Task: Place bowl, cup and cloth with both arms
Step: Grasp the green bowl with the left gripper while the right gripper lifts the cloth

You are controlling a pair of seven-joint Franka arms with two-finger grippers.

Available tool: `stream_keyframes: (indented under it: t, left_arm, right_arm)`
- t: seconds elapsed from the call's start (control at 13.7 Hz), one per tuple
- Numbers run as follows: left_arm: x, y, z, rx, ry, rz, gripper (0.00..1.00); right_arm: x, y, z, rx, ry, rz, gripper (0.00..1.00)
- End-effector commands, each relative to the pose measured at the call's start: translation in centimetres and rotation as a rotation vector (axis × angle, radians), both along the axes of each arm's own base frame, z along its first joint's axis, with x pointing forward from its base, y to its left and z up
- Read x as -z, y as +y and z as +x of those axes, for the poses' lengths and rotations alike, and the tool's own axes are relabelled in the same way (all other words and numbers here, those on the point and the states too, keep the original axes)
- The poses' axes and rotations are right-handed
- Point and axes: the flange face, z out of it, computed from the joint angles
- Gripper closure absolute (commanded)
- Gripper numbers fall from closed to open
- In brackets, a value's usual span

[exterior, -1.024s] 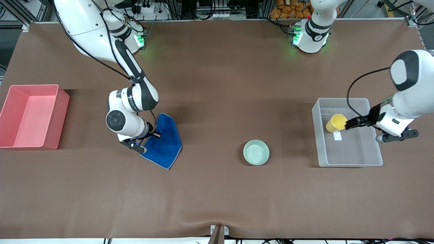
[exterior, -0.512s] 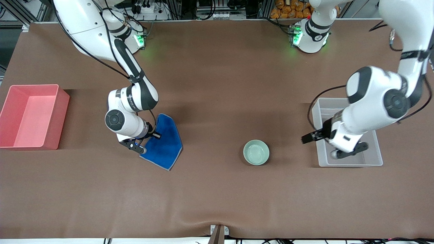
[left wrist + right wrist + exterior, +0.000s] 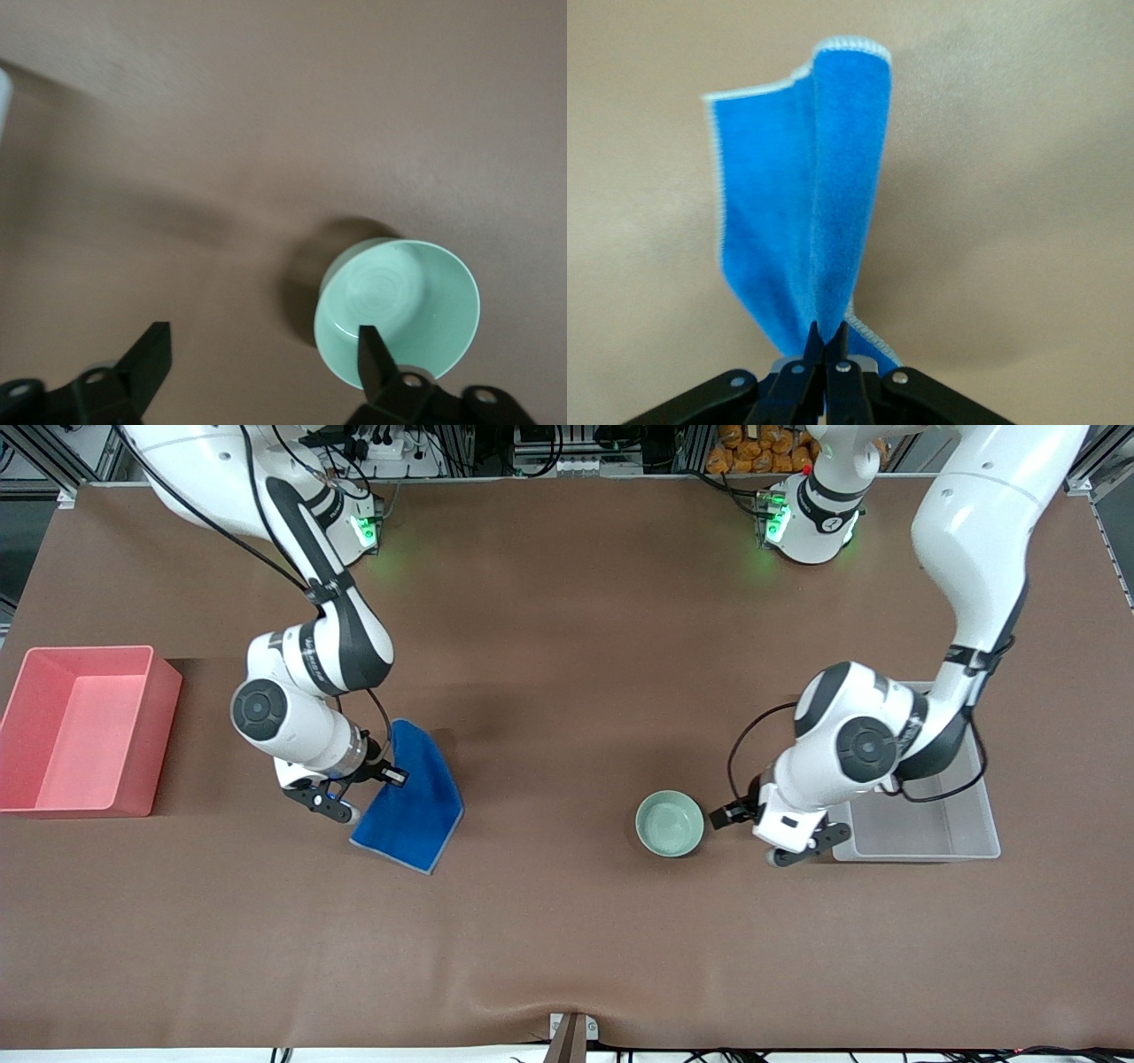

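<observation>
Right gripper [image 3: 824, 341] pinching folded bright blue cloth [image 3: 811, 212] with pale edging, left gripper [image 3: 261, 350] spread wide just beside glossy mint-green bowl [image 3: 399, 310]

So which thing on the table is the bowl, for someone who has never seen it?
Start at the clear plastic bin toward the left arm's end of the brown table. Beside it, by the open left gripper, sits the small round, glossy mint green bowl, the only round dish in sight.

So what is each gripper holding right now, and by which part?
The right gripper pinches the blue cloth at a bunched fold. The left gripper is open beside the mint green bowl, holding nothing.
</observation>
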Motion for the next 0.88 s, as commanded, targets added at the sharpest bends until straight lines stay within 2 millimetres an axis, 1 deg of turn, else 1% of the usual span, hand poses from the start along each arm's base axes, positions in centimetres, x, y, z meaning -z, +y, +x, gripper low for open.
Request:
stream_keyframes:
  t: [0.0, 0.07, 0.15, 0.22, 0.29, 0.44, 0.51, 0.59, 0.66, 0.73, 0.8]
  left_arm:
    - [1.6, -2.2, 0.2, 0.0, -0.016, -0.005, 0.15]
    - [2.5, -3.1, 0.0, -0.007, -0.02, -0.014, 0.17]
    - [3.5, -3.6, -0.2, -0.019, -0.025, 0.001, 0.19]
    - [4.6, -4.6, -0.7, -0.015, -0.026, 0.03, 0.22]
    - [6.0, -5.1, -1.1, -0.009, -0.018, 0.061, 0.25]
    - [7.1, -5.2, -1.3, -0.008, -0.016, 0.076, 0.31]
    - [7.5, -5.2, -1.3, -0.009, -0.016, 0.072, 0.37]
    - [8.1, -5.2, -1.4, -0.009, -0.009, 0.071, 0.48]
    - [8.5, -5.2, -1.5, -0.008, -0.005, 0.071, 0.59]
    - [8.5, -5.2, -1.5, -0.008, -0.005, 0.071, 0.74]
    - [8.4, -5.2, -1.5, -0.008, -0.006, 0.07, 0.93]
  right_arm:
    - [-4.2, -2.0, -0.3, 0.008, -0.035, -0.004, 1.0]
    - [-5.4, -2.6, -0.3, -0.005, -0.042, -0.027, 1.0]
    - [-6.6, -3.4, -0.3, -0.016, -0.055, -0.048, 1.0]
    - [-7.6, -4.2, -0.3, -0.018, -0.059, -0.059, 1.0]
    - [-8.5, -5.1, -0.4, -0.024, -0.053, -0.069, 1.0]
    - [-10.0, -6.6, -0.9, -0.072, -0.031, -0.091, 1.0]
    - [-10.8, -8.0, -1.0, -0.077, -0.018, -0.092, 1.0]
    - [-11.7, -9.6, -1.2, -0.095, -0.008, -0.091, 1.0]
    - [-12.5, -11.7, -1.5, -0.112, 0.005, -0.087, 1.0]
    - [-13.5, -13.8, -1.7, -0.128, 0.012, -0.082, 1.0]
    - [-14.4, -16.0, -2.0, -0.14, 0.017, -0.076, 1.0]
